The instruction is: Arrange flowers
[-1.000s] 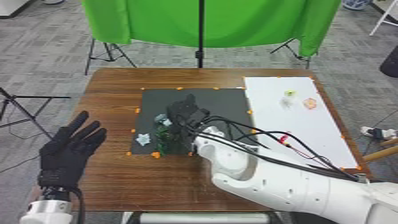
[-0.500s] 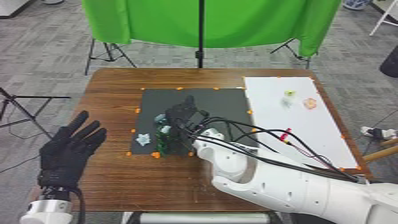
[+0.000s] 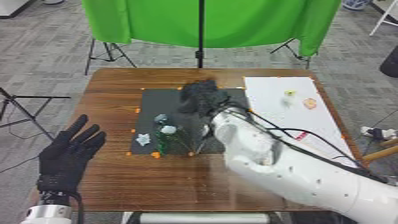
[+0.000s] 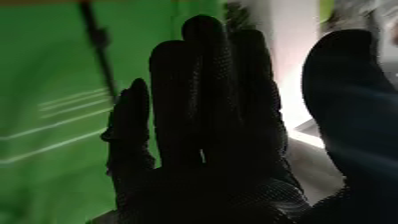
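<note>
Flowers [image 3: 169,129] lie left of centre in the head view, on the black mat [image 3: 162,102]. A yellow piece [image 3: 290,93] is on the white sheet [image 3: 311,125], upper right. The right hand [image 3: 202,95], over the mat's upper part, has straight fingers, thumb apart; the left hand [image 3: 64,157], lower left, is spread.

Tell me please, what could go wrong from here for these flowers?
The white flower lies close beside the bluish flower, so a hand reaching for one might push or tangle the other.

The cables along the right arm run near the red item on the white sheet; they might drag it.

The right hand is open, with no flower in it, and its forearm could brush the stems if it comes in low.
</note>
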### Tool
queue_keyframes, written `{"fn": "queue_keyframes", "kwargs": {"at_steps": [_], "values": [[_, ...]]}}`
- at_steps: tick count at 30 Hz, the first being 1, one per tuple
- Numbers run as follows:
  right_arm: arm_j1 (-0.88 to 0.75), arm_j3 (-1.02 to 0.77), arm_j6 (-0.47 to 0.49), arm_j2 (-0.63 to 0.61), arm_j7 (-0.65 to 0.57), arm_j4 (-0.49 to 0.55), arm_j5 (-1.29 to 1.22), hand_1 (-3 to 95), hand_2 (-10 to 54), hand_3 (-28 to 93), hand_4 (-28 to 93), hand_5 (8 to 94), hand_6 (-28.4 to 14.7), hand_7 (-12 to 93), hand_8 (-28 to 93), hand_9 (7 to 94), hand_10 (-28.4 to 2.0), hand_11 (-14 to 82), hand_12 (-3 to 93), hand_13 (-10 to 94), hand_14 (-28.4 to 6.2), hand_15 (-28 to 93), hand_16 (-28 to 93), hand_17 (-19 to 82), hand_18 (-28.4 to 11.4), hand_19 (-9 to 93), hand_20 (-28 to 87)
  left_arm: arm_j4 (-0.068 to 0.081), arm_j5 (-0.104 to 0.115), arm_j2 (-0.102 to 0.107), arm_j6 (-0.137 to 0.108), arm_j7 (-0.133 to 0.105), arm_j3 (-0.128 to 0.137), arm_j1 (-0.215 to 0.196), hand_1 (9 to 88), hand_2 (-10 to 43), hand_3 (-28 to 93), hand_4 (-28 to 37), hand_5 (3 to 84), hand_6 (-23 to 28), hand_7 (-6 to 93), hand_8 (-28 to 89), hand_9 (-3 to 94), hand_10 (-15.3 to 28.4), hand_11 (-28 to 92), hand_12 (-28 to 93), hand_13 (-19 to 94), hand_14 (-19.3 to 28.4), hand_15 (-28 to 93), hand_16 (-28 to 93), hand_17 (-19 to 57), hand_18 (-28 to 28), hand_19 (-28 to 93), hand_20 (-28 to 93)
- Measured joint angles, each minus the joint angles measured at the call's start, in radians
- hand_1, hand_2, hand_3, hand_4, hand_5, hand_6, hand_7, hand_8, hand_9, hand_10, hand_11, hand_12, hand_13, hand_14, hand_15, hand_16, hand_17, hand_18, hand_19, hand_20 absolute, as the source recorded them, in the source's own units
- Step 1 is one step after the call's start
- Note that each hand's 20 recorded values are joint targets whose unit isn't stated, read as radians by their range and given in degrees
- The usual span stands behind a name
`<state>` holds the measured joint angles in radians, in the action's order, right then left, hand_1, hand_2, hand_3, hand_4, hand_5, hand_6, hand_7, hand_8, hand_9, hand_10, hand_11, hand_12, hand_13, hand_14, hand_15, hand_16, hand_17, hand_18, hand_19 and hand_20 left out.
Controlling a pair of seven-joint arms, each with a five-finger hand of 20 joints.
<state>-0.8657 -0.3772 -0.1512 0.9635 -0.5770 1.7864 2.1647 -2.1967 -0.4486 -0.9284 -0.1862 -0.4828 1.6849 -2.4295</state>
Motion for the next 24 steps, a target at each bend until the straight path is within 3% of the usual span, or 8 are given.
{"fn": "queue_keyframes", "kwargs": {"at_steps": [6,11,17,24], "values": [[0.033,-0.025,-0.012,-0.139,-0.101,-0.017,-0.015,34.1,-9.5,77,-28,63.2,2.6,16,-13,65.2,-11.9,26.5,14.8,56,-10.9,72,14,15,-22.8,78,54,-0.001,0.0,-0.001,0.0,0.001,0.0,0.0,22.4,6.0,79,-28.2,37.6,8.5,10.9,-10,35.6,20.3,21,10,24,28.1,48,-9,-9.1,28.4,57,8],[0.039,-0.03,-0.004,-0.248,-0.159,-0.094,-0.022,34.3,-9.5,77,-28,62.8,2.8,16,-14,64.6,-11.8,25.5,14.6,56,-11.0,72,13,16,-22.8,78,54,-0.001,0.006,0.003,-0.005,-0.008,-0.005,-0.003,22.4,6.0,79,-28.2,37.6,8.5,11.0,-10,35.5,20.3,21,10,24,28.1,48,-9,-9.1,28.4,57,8],[0.044,-0.015,0.034,-0.329,-0.21,-0.186,-0.026,34.5,-9.5,77,-28,62.7,3.0,16,-14,64.3,-11.8,25.0,14.6,56,-11.0,72,13,16,-22.9,78,53,-0.001,0.029,0.04,-0.02,-0.039,-0.023,-0.007,22.4,5.9,79,-28.1,37.6,8.5,11.0,-10,35.5,20.3,21,10,24,28.1,48,-9,-9.1,28.4,57,8],[0.049,-0.011,0.082,-0.316,-0.237,-0.267,-0.051,34.1,-9.5,77,-28,62.7,3.4,17,-14,64.3,-11.7,24.7,14.7,56,-10.9,72,13,16,-23.0,78,53,-0.002,0.049,0.068,-0.03,-0.066,-0.035,-0.006,22.4,5.9,79,-28.2,37.7,8.5,10.9,-10,35.5,20.3,21,10,24,28.0,48,-9,-9.1,28.4,57,8]]}}
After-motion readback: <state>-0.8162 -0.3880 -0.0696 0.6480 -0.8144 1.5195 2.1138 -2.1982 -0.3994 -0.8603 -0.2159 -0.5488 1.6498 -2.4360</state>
